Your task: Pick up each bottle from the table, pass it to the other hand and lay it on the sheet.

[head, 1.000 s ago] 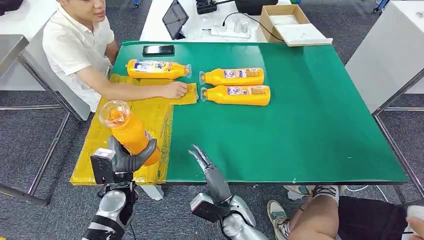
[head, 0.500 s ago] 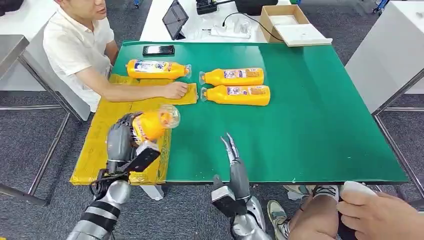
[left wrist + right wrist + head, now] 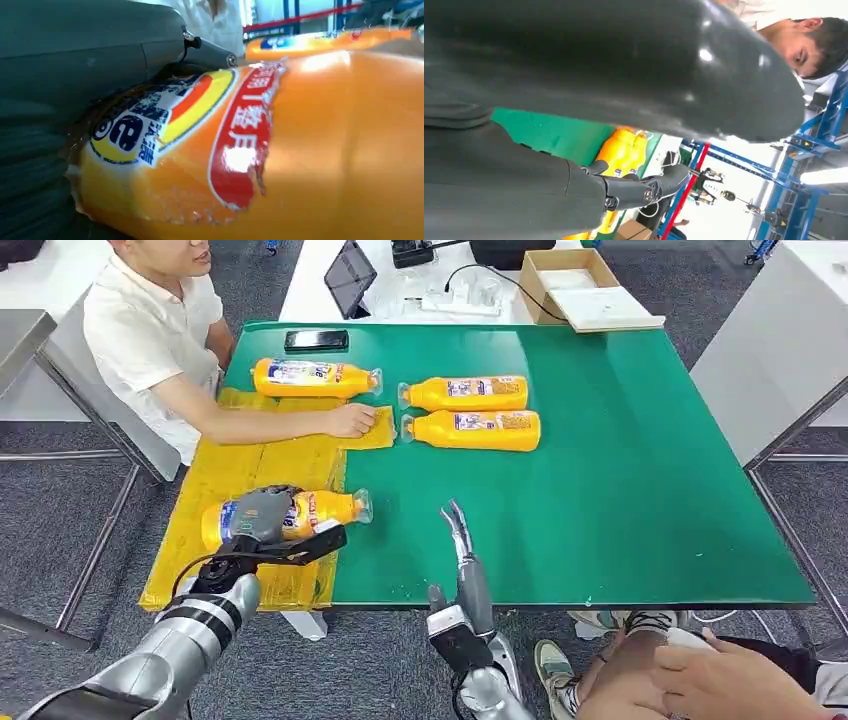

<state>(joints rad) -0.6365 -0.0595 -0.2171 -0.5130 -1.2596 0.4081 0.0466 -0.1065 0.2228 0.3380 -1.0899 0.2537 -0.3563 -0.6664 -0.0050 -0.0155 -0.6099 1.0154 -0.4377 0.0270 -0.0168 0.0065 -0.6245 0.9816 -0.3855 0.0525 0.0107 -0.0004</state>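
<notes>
Since a second ago we've swung the bottle [image 3: 285,516] from upright to lying flat along the yellow sheet [image 3: 240,468], cap toward the green worktop [image 3: 620,470]. Left hand [image 3: 262,515] fingers are wrapped round its glossy label, so placement looks nearly done and release is next. Right hand [image 3: 462,540] hangs beside, fingers straight, holding nothing. The sheet is crinkly film, the bottle smooth orange plastic.

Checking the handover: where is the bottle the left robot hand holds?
Head view: the bottle lies sideways on the yellow sheet, near-left table corner, gripped by the left robot hand.
</notes>
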